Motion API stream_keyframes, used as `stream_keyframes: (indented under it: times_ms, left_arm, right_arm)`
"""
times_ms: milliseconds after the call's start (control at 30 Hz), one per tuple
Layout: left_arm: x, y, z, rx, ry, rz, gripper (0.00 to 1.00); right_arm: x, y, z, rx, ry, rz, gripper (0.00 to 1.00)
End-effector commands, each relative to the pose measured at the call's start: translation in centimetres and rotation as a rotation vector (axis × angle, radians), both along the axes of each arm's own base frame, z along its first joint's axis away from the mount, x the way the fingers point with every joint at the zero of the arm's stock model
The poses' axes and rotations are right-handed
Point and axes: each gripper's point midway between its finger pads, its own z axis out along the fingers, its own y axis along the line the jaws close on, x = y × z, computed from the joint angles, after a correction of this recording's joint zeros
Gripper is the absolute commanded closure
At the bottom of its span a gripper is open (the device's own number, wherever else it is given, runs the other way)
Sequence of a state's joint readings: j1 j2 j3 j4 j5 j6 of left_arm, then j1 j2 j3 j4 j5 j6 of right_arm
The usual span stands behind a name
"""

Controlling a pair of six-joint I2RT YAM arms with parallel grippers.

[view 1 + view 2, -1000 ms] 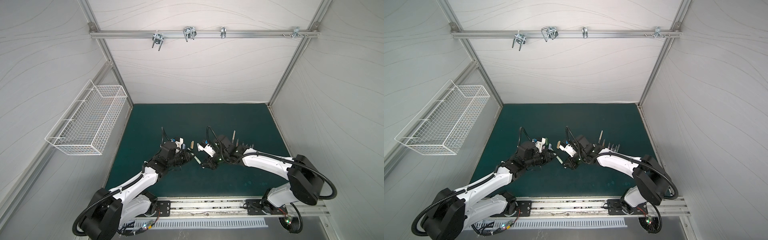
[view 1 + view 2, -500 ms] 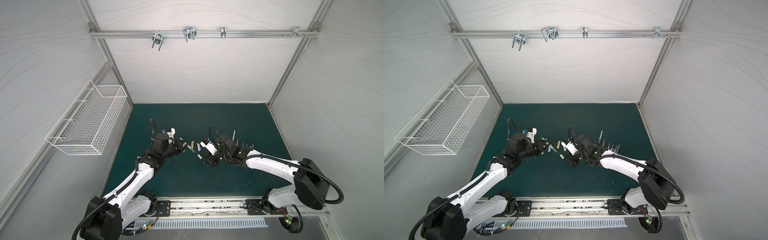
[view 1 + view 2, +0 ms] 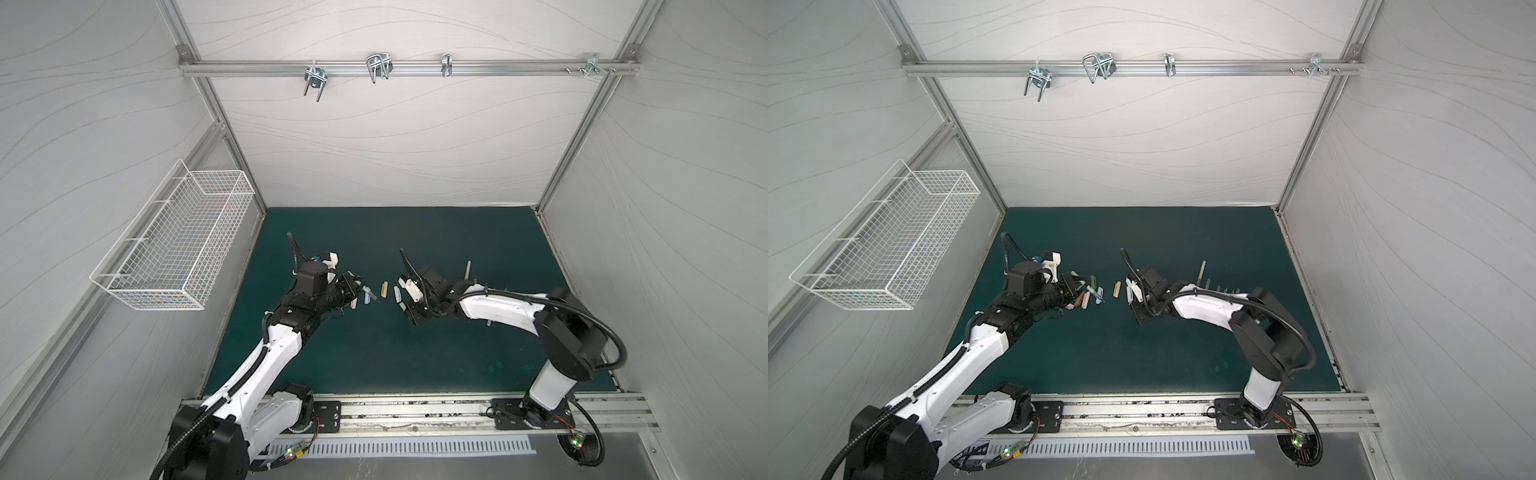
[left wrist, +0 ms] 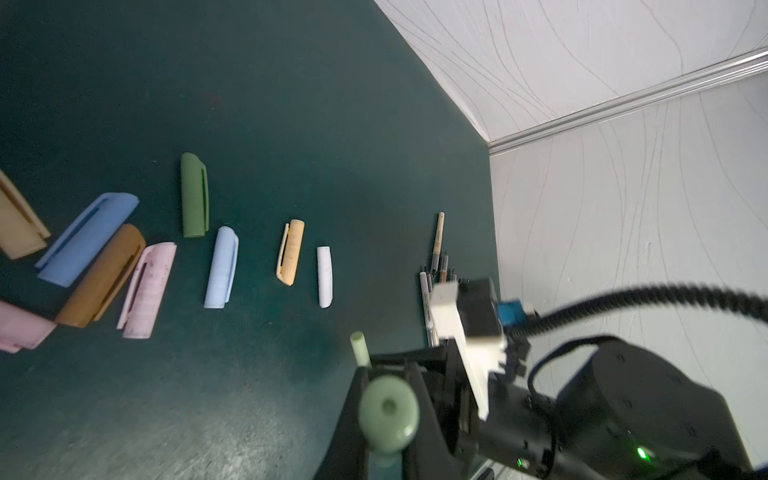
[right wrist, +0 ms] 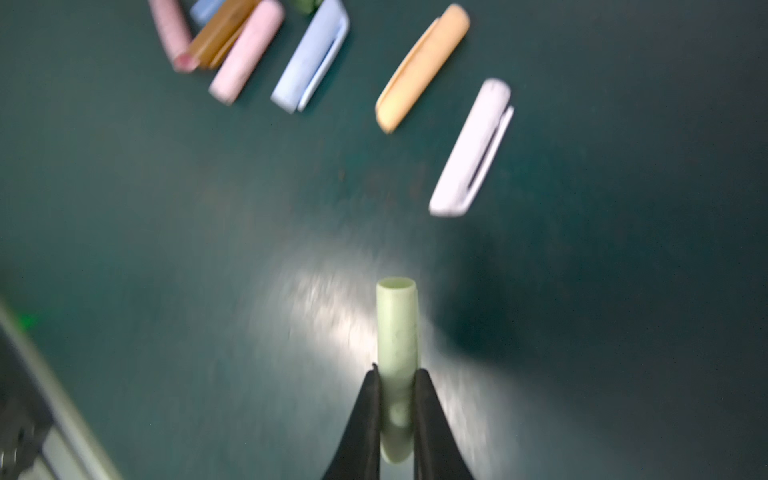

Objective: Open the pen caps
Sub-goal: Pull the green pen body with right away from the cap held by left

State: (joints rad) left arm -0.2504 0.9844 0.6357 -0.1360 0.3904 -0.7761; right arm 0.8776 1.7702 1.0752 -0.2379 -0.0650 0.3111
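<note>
My left gripper [image 3: 360, 289] [image 4: 389, 370] is shut on a pale green pen [image 3: 371, 295], which the left wrist view shows end-on and blurred [image 4: 388, 411]. Facing it across a short gap, my right gripper [image 3: 406, 309] [image 5: 397, 370] is shut on a pale green pen cap [image 5: 397, 324] whose open end points away from the fingers. Several loose pen caps lie on the green mat between and beside the grippers: tan [image 3: 384, 289] [image 4: 291, 251], white [image 4: 324, 276] [image 5: 471, 149], blue [image 4: 222, 268], green [image 4: 194, 195], pink [image 4: 147, 291].
A row of uncapped pens [image 3: 468, 270] [image 4: 432, 286] lies behind my right arm. A white wire basket [image 3: 174, 253] hangs on the left wall. A metal rail [image 3: 415, 411] runs along the mat's front edge, and walls close in the sides and back.
A second ago the two grippers stood close together at mid-mat. They have drawn apart, the left going back and left with the pen, the right keeping the cap.
</note>
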Motion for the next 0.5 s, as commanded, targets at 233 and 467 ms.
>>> stream_keyframes:
  times_ms: [233, 467]
  left_arm:
    - [-1.0, 0.7, 0.6, 0.073, -0.026, -0.021, 1.00]
    - [-1.1, -1.2, 0.3, 0.068, -0.022, -0.066, 1.00]
  right_arm:
    - [2.5, 1.8, -3.6, -0.069, 0.089, -0.145, 0.84]
    - [3.5, -0.5, 3.3, 0.052, -0.024, -0.201, 0.59]
